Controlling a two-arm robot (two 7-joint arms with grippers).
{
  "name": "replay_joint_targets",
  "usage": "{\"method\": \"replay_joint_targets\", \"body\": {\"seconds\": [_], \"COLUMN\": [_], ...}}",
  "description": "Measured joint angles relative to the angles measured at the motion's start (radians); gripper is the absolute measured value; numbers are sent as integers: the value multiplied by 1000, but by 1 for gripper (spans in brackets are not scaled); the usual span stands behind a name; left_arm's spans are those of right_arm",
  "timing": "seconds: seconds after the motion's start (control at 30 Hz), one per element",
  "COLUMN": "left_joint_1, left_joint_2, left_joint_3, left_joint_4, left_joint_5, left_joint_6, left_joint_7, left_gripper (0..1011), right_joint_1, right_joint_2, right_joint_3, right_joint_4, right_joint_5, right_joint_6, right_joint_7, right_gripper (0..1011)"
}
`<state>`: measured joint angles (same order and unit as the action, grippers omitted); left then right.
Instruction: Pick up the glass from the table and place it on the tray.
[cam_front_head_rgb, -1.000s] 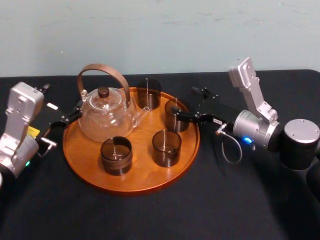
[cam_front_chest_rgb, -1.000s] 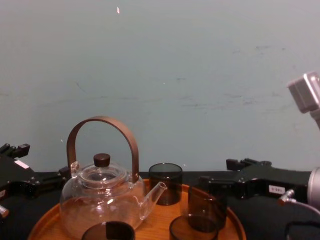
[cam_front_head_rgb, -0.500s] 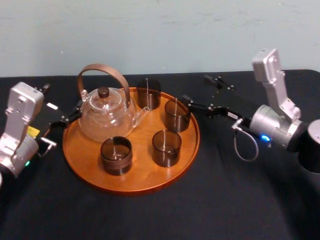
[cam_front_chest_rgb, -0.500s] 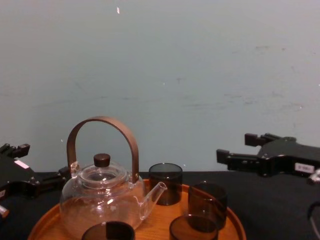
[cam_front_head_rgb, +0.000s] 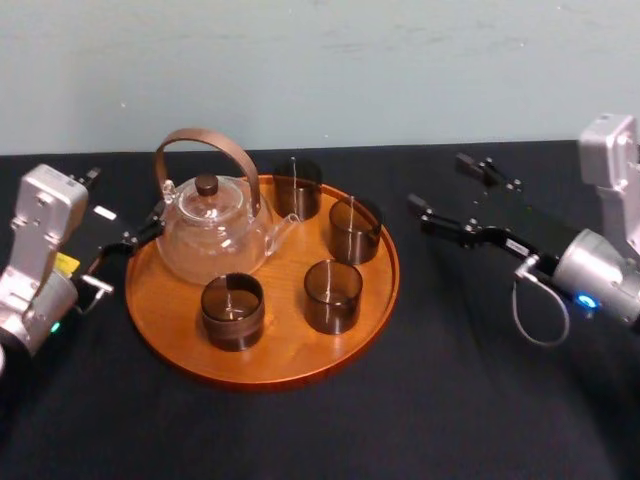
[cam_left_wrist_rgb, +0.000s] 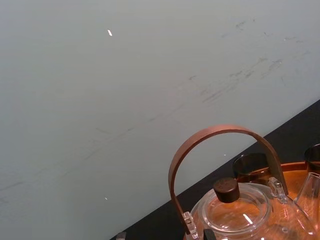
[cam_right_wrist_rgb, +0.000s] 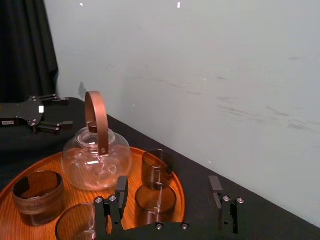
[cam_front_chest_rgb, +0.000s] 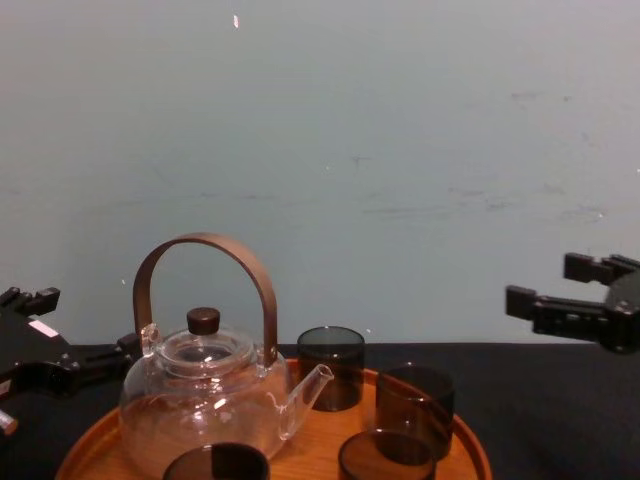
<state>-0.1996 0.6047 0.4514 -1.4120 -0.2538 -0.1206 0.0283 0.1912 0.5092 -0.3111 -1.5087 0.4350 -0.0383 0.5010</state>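
Black counter (cam_front_head_rgb: 400, 420), orange tray (cam_front_head_rgb: 285, 345): the right pincer (cam_front_head_rgb: 436, 180) hangs spread and empty just right of the rim, and a low swing back could clip the glass (cam_front_head_rgb: 353, 230), toppling it against the other glasses (cam_front_head_rgb: 333, 295). It stands upright on the tray's right rear, short, smoky, see-through. Left pincer (cam_front_head_rgb: 125, 200) sits parked, spread, beside the teapot (cam_front_head_rgb: 212, 230).

In your chest view the bottom edge cut off the near part of the tray (cam_front_chest_rgb: 465, 445) and showed only the rims of the front left glass (cam_front_chest_rgb: 215, 462) and the front right glass (cam_front_chest_rgb: 385, 458), while the right gripper (cam_front_chest_rgb: 545, 283) ran off the right edge behind its jaws. In your left wrist view the teapot (cam_left_wrist_rgb: 240, 217) was cropped below its lid, its handle (cam_left_wrist_rgb: 220, 131) crossing the back glass (cam_left_wrist_rgb: 250, 167).
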Motion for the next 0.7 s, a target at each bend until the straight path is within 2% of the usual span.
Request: {"method": "replay_joint_targets", "body": {"seconds": [0.33,0.5,0.7], "left_joint_1": [0,0,0], "left_joint_2": [0,0,0], "left_joint_3": [0,0,0], "left_joint_4": [0,0,0], "left_joint_5": [0,0,0], "left_joint_6": [0,0,0], "left_joint_7": [0,0,0], "left_gripper": [1001,1002,1001], "right_joint_1": [-101,-133,-145], "right_joint_2": [20,13,-6], "right_joint_3": [61,73,70], "right_joint_4": [-37,-42,-25], "right_joint_5": [25,22,8], "right_joint_6": [-46,-73,-96], "right_joint_7": [-38,-46,-42], "right_gripper": [1002,1002,1002]}}
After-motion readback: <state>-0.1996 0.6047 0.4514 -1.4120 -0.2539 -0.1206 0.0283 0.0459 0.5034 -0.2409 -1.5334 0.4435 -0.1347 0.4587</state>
